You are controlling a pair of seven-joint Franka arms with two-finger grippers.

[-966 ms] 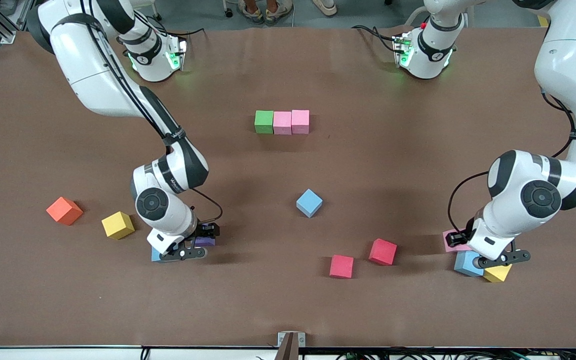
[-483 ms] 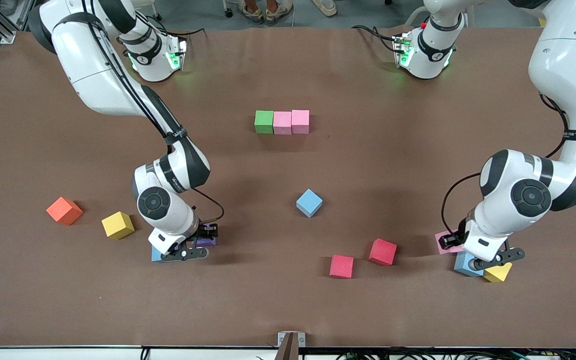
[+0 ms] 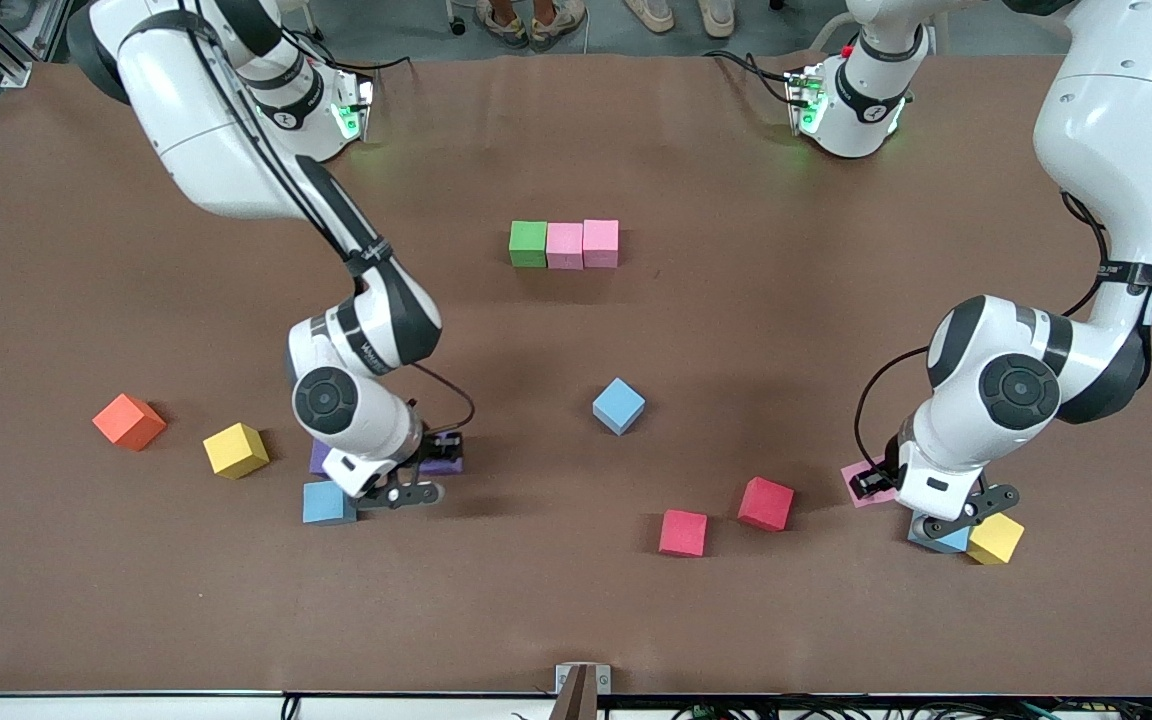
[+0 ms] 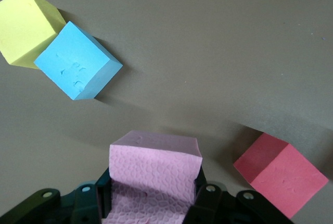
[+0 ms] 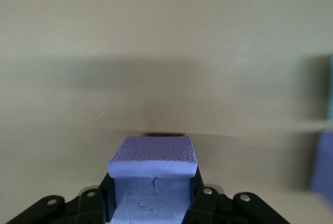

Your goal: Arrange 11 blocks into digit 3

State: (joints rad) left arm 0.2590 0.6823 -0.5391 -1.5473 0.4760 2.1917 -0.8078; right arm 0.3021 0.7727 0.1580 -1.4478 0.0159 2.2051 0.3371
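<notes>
My right gripper (image 3: 439,455) is shut on a purple block (image 5: 153,182) just above the table, beside a second purple block (image 3: 318,459) and a light blue one (image 3: 328,503). Over the left arm's end, my left gripper (image 3: 871,481) is shut on a pink block (image 4: 154,174), close to a light blue block (image 4: 78,61) that touches a yellow one (image 4: 26,26). A green block (image 3: 528,243) and two pink blocks (image 3: 565,245) (image 3: 600,243) form a touching row at mid-table. Another light blue block (image 3: 619,405), two red blocks (image 3: 683,532) (image 3: 765,503) and a yellow block (image 3: 235,450) lie loose.
An orange cube (image 3: 129,421) sits beside the yellow block toward the right arm's end. Both arms' bases stand at the table's edge farthest from the front camera. Bare brown table (image 3: 576,330) lies between the row and the loose blocks.
The right gripper shut on the purple block and carried it up and toward the middle, uncovering the light blue and second purple blocks. The left gripper drifted with the pink block toward the red blocks.
</notes>
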